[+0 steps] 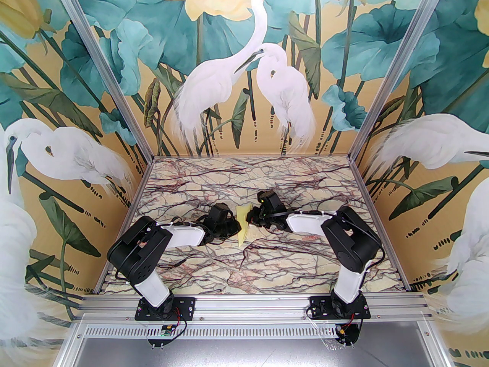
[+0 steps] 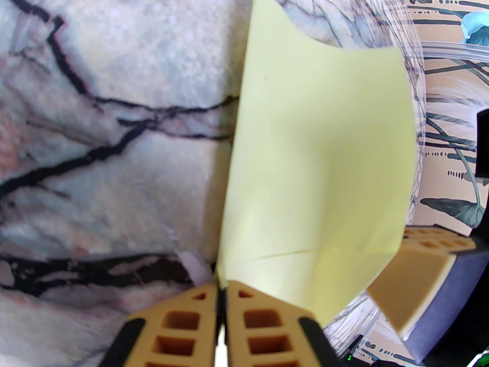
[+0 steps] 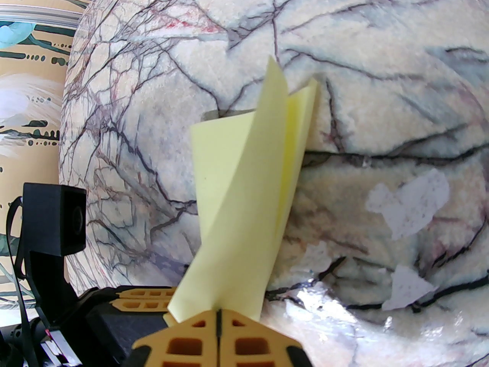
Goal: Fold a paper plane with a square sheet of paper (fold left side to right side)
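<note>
claws come nearly tip to tip at the middle of the bench [image 1: 267, 281], one reaching in from each side. left claw [image 2: 221, 294] has its jaws pressed together, pinching a low corner of the yellow paper [image 2: 317, 159]. from its tips the paper rises away and leans to the right, toward the right claw [image 3: 217, 314]. that claw is pressed together as well, pinching a folded edge, and several layers fan up and away from its tips. seen from above, the paper stands as a narrow strip between the two claws. its long axis runs near to far and its near tip points toward the arm bases. neither arm is nearer, since both hold it. the rightward fold likely turns on the left claw carrying its layer across while the right claw anchors. small white scraps [image 3: 410, 205] lie on the bench near the paper.
</note>
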Robot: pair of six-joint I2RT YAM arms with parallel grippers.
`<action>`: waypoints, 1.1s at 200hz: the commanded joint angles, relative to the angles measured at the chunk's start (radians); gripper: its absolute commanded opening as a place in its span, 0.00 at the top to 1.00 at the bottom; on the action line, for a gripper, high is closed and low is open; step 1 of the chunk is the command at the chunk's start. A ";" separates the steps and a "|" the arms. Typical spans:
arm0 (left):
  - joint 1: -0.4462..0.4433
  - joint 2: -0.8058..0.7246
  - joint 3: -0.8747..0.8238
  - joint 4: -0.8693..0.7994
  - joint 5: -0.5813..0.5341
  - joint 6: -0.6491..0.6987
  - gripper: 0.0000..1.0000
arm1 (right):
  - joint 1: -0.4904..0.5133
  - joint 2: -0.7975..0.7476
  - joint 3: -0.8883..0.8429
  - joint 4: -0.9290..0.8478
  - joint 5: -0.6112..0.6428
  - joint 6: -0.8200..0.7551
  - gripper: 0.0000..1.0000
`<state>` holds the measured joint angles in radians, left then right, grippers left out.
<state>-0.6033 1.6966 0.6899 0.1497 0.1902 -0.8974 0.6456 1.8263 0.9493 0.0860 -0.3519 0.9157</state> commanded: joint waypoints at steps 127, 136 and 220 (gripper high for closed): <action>-0.008 0.049 -0.005 -0.055 -0.004 0.019 0.88 | -0.003 0.056 0.021 0.058 -0.059 0.006 1.00; -0.008 0.050 -0.005 -0.054 -0.003 0.019 0.88 | -0.003 0.060 0.025 0.059 -0.062 0.006 1.00; -0.007 0.020 -0.014 -0.073 -0.019 0.021 0.82 | -0.001 0.077 0.045 0.043 -0.052 0.007 0.99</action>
<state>-0.6033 1.6962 0.6903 0.1547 0.1982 -0.8970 0.6456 1.8854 0.9771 0.1318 -0.4011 0.9169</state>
